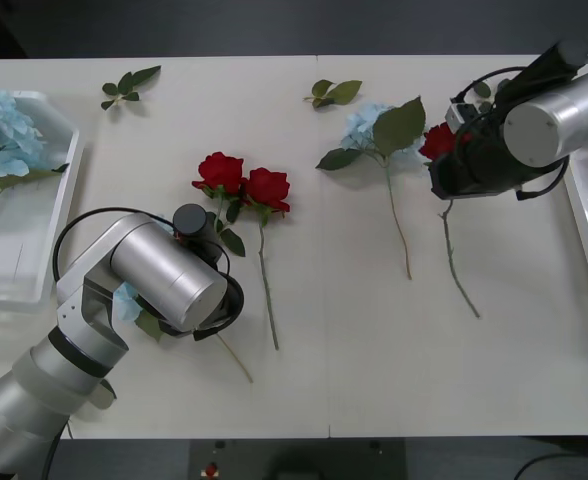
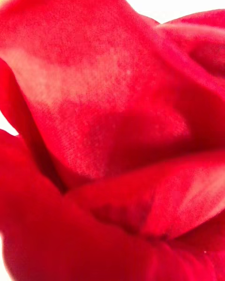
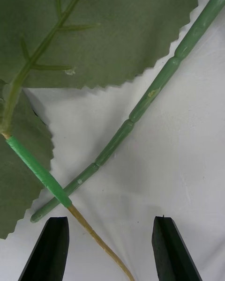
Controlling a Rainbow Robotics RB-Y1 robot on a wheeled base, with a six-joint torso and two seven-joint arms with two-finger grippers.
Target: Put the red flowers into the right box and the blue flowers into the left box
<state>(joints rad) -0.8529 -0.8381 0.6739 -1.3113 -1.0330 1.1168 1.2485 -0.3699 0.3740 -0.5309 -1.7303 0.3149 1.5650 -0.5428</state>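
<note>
Over the white counter (image 1: 354, 360) we see our left gripper (image 3: 110, 248), black fingers spread, just above crossed stems of a pale-blue flower cluster (image 1: 126, 300) and a red rose. Our right gripper (image 1: 444, 172) sits at a red rose (image 1: 436, 140) near the translucent white right box (image 1: 586, 215); whether it is spread or closed, we cannot tell.

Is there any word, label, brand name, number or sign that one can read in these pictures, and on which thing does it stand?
None: no readable text anywhere.
Left box: only plain moulded ridges.
Right box: blank.
Roses, blue flowers, stems and both arms: no print.
Left pincer, open over the stems: unmarked.
</note>
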